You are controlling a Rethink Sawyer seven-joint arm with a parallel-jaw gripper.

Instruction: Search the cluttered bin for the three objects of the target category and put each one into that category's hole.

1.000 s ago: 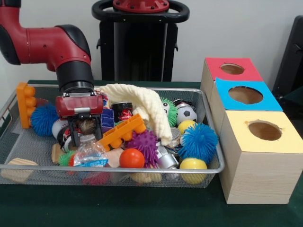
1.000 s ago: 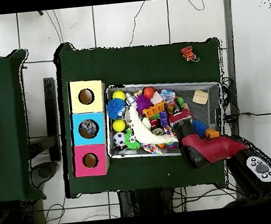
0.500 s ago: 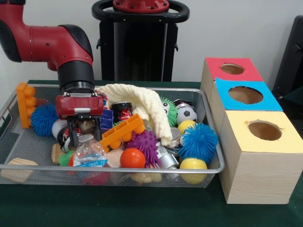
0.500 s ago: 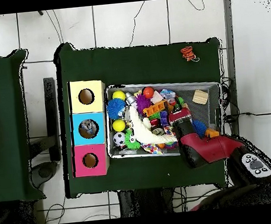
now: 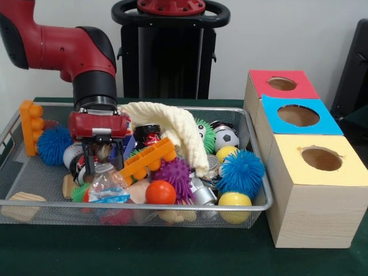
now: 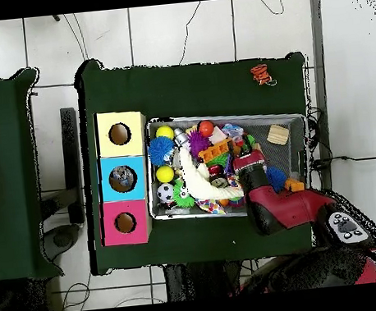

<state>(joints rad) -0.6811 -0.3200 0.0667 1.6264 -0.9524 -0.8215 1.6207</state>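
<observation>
Apparently gripper [image 5: 102, 163] spread over a crumpled bottle [image 5: 108, 185] in the bin's [image 5: 260, 202] left half; best lowered squarely, closed gently, then carried to the blue hole [image 5: 298, 115], well right

There are three wooden boxes [image 5: 313, 190], each with one round hole. One bin [image 5: 132, 204] holds the toys. In it are two blue spiky balls [image 5: 240, 171], two yellow balls [image 5: 234, 205] and one orange ball [image 5: 160, 192].
</observation>
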